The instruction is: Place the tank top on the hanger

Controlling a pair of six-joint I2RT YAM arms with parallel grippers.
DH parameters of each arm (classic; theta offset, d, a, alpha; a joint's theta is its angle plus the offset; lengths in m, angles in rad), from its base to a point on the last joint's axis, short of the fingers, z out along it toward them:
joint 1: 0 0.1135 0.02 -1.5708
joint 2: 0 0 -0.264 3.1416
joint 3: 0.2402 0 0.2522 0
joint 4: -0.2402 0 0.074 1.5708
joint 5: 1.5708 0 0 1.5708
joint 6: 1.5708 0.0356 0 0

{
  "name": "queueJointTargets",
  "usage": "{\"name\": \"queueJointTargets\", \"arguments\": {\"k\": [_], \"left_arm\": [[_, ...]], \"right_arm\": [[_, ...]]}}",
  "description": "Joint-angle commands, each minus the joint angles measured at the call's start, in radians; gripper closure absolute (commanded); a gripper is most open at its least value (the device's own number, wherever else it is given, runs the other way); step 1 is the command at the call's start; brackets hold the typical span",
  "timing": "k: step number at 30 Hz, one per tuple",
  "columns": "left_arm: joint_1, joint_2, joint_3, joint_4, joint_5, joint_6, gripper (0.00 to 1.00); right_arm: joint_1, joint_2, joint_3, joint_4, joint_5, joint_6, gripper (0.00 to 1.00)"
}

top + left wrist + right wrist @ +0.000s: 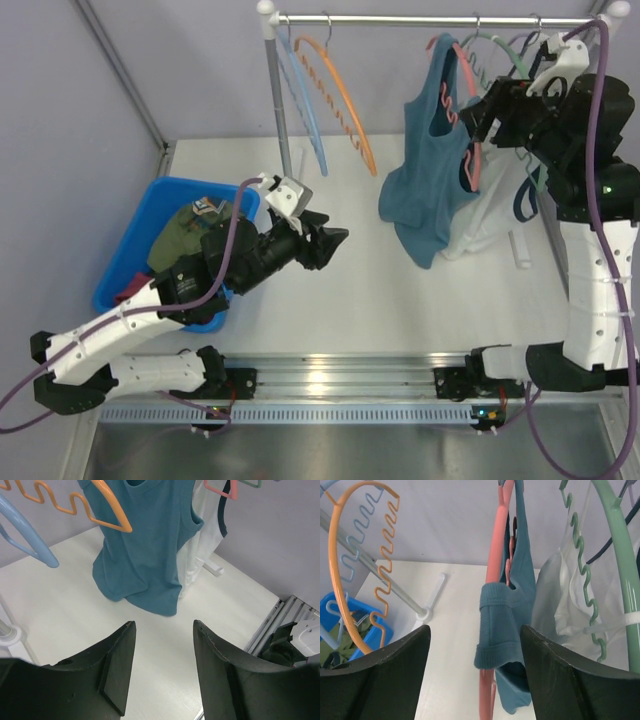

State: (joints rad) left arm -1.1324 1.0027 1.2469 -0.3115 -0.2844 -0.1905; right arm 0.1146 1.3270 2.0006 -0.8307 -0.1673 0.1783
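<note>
The teal-blue tank top (425, 195) hangs on the salmon-pink hanger (468, 165) from the rail at the back right. In the right wrist view one folded strap (502, 625) lies over the pink hanger arm (495, 570). My right gripper (480, 118) is open, right by the hanger's upper end; its fingers (560, 680) stand either side of the strap without touching it. My left gripper (335, 240) is open and empty above the table's middle, pointing toward the tank top (145, 545).
An orange hanger (345, 105) and a light blue hanger (305, 110) hang on the rail (430, 20) at the left. A white top (495, 215) on a green hanger (620, 580) hangs right of the tank top. A blue bin (130, 285) of clothes stands left.
</note>
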Motion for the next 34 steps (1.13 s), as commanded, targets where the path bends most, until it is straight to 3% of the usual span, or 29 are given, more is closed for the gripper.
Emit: {"name": "queueJointTargets", "arguments": {"k": [1, 5, 13, 19, 23, 31, 34], "left_arm": [[-0.003, -0.033, -0.001, 0.023, -0.041, 0.000, 0.45], [-0.001, -0.036, -0.003, 0.008, -0.090, 0.011, 0.45], [-0.003, -0.045, -0.033, -0.023, -0.180, 0.000, 0.45], [-0.001, -0.064, -0.092, -0.031, -0.262, -0.056, 0.45], [-0.003, -0.067, -0.122, -0.058, -0.274, -0.099, 0.46], [-0.001, -0.056, -0.162, -0.066, -0.285, -0.161, 0.47], [-0.003, -0.056, -0.165, -0.061, -0.291, -0.168, 0.47]], "right_arm": [[-0.015, -0.071, -0.039, 0.030, -0.067, 0.012, 0.27], [-0.009, -0.165, -0.153, 0.036, -0.158, 0.042, 0.26], [-0.003, -0.373, -0.341, -0.004, -0.143, 0.041, 0.21], [-0.003, -0.619, -0.624, -0.027, -0.143, 0.059, 0.19], [-0.003, -0.767, -0.779, -0.027, -0.090, 0.093, 0.10], [-0.003, -0.824, -0.890, -0.042, -0.064, 0.087, 0.11], [-0.003, -0.799, -0.885, -0.045, -0.035, 0.079, 0.00]]}}
